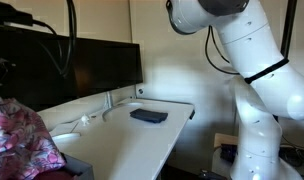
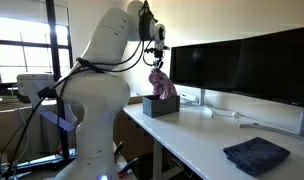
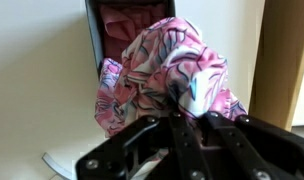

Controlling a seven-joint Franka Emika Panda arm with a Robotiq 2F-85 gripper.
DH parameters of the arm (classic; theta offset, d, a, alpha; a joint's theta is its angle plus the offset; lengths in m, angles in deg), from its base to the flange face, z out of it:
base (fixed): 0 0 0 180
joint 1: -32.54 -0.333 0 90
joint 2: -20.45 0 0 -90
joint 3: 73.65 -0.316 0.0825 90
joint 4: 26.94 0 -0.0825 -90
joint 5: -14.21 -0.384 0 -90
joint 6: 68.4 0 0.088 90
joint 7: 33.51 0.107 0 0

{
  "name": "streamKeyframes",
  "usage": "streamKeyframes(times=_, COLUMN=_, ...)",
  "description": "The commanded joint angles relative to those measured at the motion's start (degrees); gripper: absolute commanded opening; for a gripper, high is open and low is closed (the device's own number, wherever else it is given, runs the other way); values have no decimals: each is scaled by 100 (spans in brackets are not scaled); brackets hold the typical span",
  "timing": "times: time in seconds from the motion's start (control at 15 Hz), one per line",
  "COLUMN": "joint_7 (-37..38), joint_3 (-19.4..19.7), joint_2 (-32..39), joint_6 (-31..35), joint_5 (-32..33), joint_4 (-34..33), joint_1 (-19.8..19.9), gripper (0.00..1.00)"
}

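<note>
My gripper (image 3: 187, 105) is shut on a pink patterned cloth (image 3: 167, 70) and holds it hanging above a dark open box (image 3: 130, 22). In an exterior view the gripper (image 2: 157, 65) is high above the box (image 2: 160, 105) at the far end of the white desk (image 2: 202, 140), with the cloth (image 2: 162, 85) dangling into the box's top. The cloth also shows at the near left edge of an exterior view (image 1: 20, 140). More pink fabric lies inside the box in the wrist view.
A dark folded cloth (image 2: 256, 155) lies on the desk, also seen in an exterior view (image 1: 148, 116). Large dark monitors (image 2: 242, 65) stand along the desk's back edge. A white cable or strip (image 1: 72, 123) lies near the monitor base.
</note>
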Motion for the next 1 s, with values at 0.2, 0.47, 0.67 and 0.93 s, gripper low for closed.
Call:
streamKeyframes(times=0.2, joint_7=166, joint_3=160, joint_2=370, joint_6=-973, joint_5=209, joint_4=-1536, joint_1=-198, gripper=10)
streamKeyframes(times=0.47, joint_7=138, joint_3=325, joint_2=515, joint_6=-1363, joint_5=382, joint_4=-2274, joint_1=-335, gripper=10)
streamKeyframes(times=0.67, joint_7=157, joint_3=497, joint_2=616, joint_6=-1647, joint_5=527, joint_4=-2847, joint_1=-436, gripper=10)
streamKeyframes(times=0.93, joint_7=181, joint_3=727, joint_2=747, joint_6=-2060, joint_5=676, joint_4=-3612, joint_1=-543, gripper=10)
